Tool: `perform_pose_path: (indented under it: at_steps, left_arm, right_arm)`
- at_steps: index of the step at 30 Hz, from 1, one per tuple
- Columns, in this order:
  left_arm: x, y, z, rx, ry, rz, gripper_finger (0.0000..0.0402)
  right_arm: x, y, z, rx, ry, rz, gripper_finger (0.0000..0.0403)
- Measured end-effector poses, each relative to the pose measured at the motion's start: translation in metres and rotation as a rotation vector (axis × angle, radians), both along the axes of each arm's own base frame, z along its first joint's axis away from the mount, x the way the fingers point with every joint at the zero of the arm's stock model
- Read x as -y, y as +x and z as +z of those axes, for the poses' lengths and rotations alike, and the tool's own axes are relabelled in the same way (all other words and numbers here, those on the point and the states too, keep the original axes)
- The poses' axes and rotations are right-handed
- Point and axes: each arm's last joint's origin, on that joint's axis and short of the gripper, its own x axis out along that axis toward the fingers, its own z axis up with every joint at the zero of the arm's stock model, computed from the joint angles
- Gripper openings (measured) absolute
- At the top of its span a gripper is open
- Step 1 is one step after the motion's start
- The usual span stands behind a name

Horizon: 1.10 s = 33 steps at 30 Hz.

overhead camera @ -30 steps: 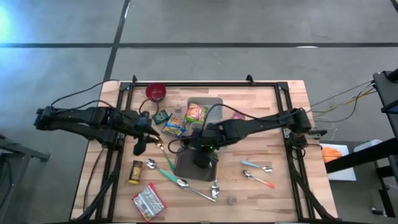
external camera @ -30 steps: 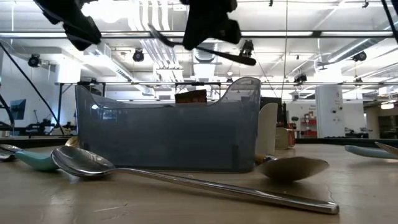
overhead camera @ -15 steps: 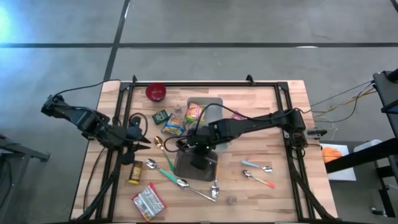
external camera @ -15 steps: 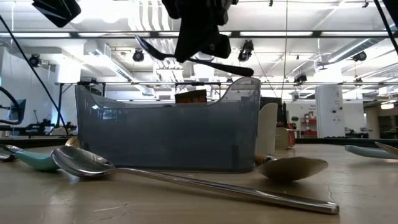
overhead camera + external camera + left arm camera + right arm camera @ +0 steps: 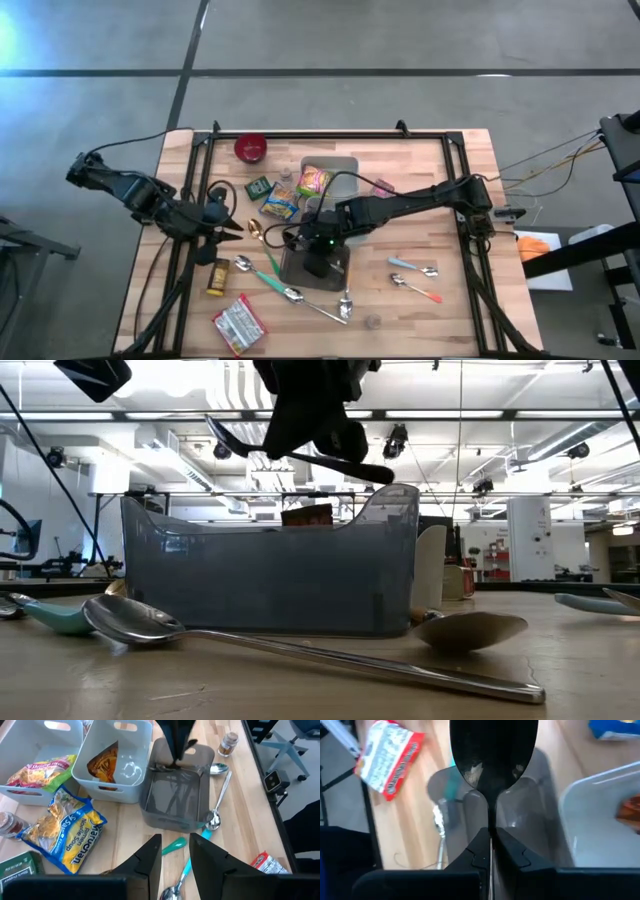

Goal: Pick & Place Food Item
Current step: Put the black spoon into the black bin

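The right claw (image 5: 318, 243) is clamped shut on a black spoon (image 5: 492, 755) and hangs over the grey bin (image 5: 318, 265). The spoon is gripped only by its thin handle, so it could twist or slip out and land outside the bin; lowered carelessly, it might also catch the bin's rim. The grey bin looks empty. Just beyond it, one white bin (image 5: 116, 762) holds an orange packet (image 5: 102, 764), and the white bin (image 5: 42, 745) beside that holds a yellow snack bag (image 5: 42, 770). A noodle soup packet (image 5: 67, 827) lies on the tabletop (image 5: 440, 200) near the grey bin. The left claw (image 5: 215, 228) waits well off from the grey bin, slightly parted and holding nothing.
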Motion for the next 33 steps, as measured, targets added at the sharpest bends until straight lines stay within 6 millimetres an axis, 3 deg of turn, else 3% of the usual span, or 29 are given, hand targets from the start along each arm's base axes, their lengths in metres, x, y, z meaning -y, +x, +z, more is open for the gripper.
perform_pose_path:
  at_steps: [19, 33]
  left_arm:
    - [0.004, 0.008, 0.011, 0.130, -0.064, 0.002, 0.0102]
    - [0.007, 0.013, 0.020, 0.237, -0.077, -0.037, 0.0102]
  right_arm:
    - [-0.001, -0.007, -0.041, -0.045, 0.006, -0.034, 0.0008]
    - [0.000, -0.010, -0.052, -0.053, 0.000, -0.027, 0.0008]
